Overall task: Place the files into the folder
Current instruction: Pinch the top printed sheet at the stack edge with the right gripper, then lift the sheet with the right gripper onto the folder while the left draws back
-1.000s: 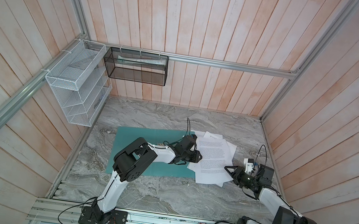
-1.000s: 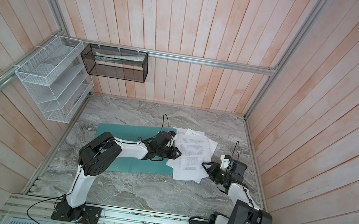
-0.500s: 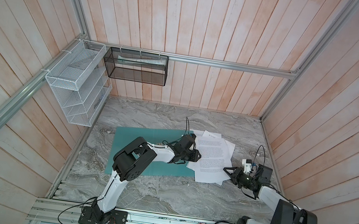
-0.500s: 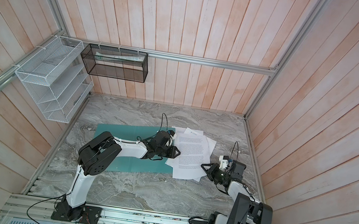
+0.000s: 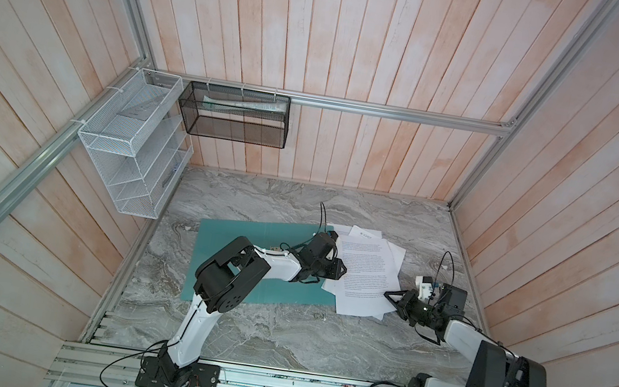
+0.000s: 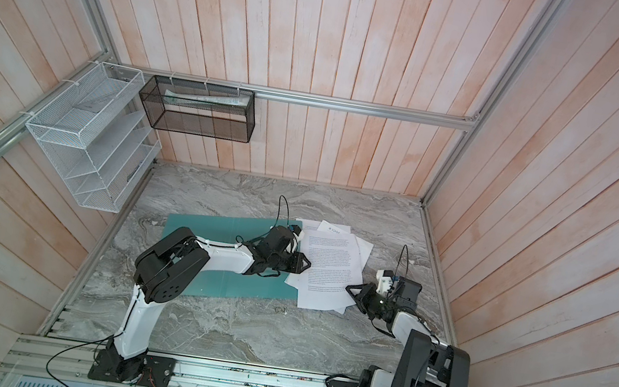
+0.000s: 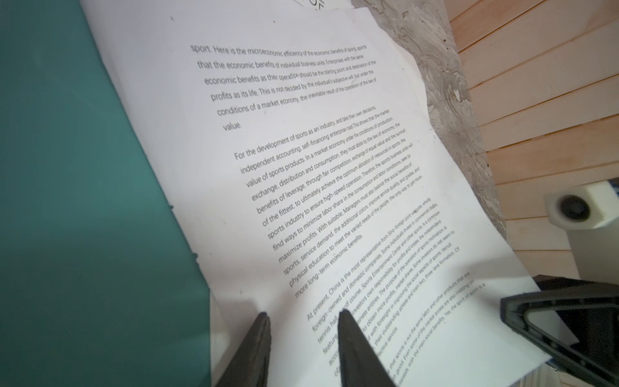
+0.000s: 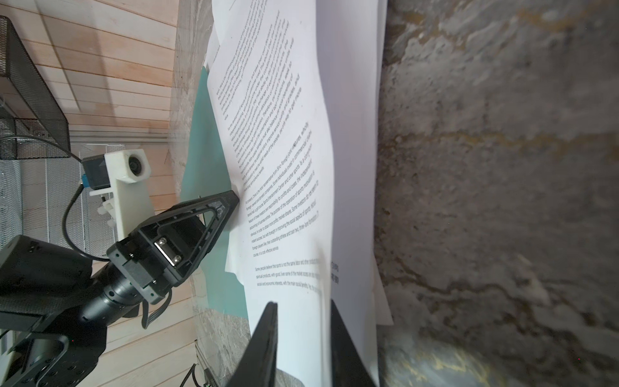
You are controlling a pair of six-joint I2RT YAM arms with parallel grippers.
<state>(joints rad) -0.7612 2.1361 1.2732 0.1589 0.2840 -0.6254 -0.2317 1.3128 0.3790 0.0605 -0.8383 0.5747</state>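
At the 3 o'clock side of the flat teal-green rectangular folder (image 5: 234, 233), the loose white printed paper files (image 5: 365, 270) lie fanned on the grey marbled surface (image 5: 276, 336). Their 9 o'clock margin overlaps the folder cover and the rest lies on bare stone.

The change is on the right. The black right end effector (image 5: 392, 296) was already at the edge of the stack a second ago. It has since sunk slightly at the sheets' 4 o'clock edge, and its jaws have been narrowing. In the right wrist view the right end effector (image 8: 303, 301) straddles that edge with a visible gap between its fingers (image 8: 268, 335). It is closing on the paper but not yet clamped, and the top sheet bows slightly.

The left end effector (image 5: 338, 268) has hardly moved. It is partly open, grips nothing, and rests its tips on the files' 9 o'clock margin. The left wrist view shows the left end effector (image 7: 303, 315) pointing at the printed page beside the teal cover.

The stack has barely shifted, so no file is inside the folder. I judge that a pinch is about to form while the left side pins the pile. The fanned sheets may separate, leaving only the top one caught.
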